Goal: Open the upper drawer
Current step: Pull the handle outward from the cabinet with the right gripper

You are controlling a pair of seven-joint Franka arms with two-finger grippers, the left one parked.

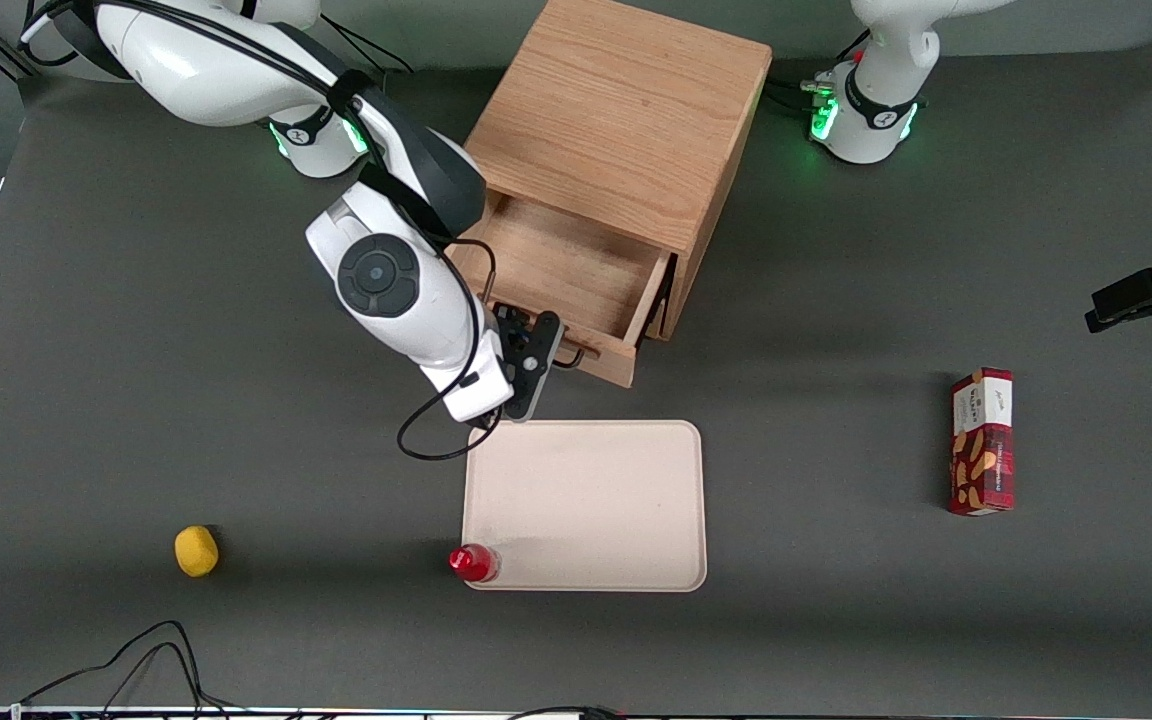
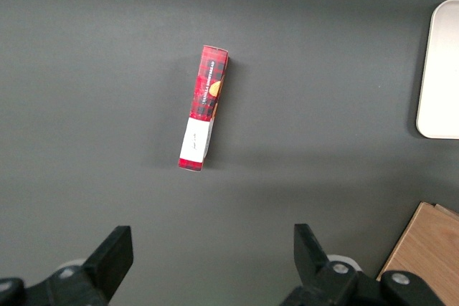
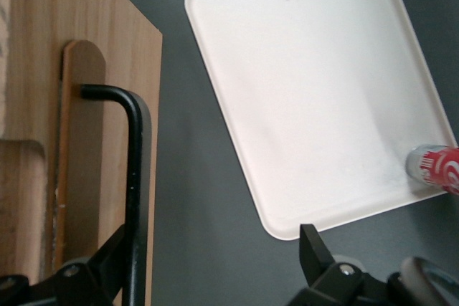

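The upper drawer [image 1: 566, 270] stands pulled partly out of the light oak cabinet [image 1: 626, 110], and its shallow wooden inside shows. Its front panel [image 3: 107, 141] carries a black wire bar handle [image 3: 134, 177]. My right gripper [image 1: 536, 350] hangs just in front of that drawer front, at the handle. In the right wrist view the gripper [image 3: 211, 263] is open, with its fingers wide apart. The handle bar runs just inside one finger [image 3: 107, 256], while the other finger [image 3: 315, 249] stands well away from it, over the table. The lower drawer is hidden under the upper one.
A cream tray [image 1: 586, 505] lies on the table just nearer the front camera than the drawer. A red-capped bottle [image 1: 473, 562] stands at the tray's near corner. A yellow fruit [image 1: 196, 551] lies toward the working arm's end, a red snack box [image 1: 982, 441] toward the parked arm's.
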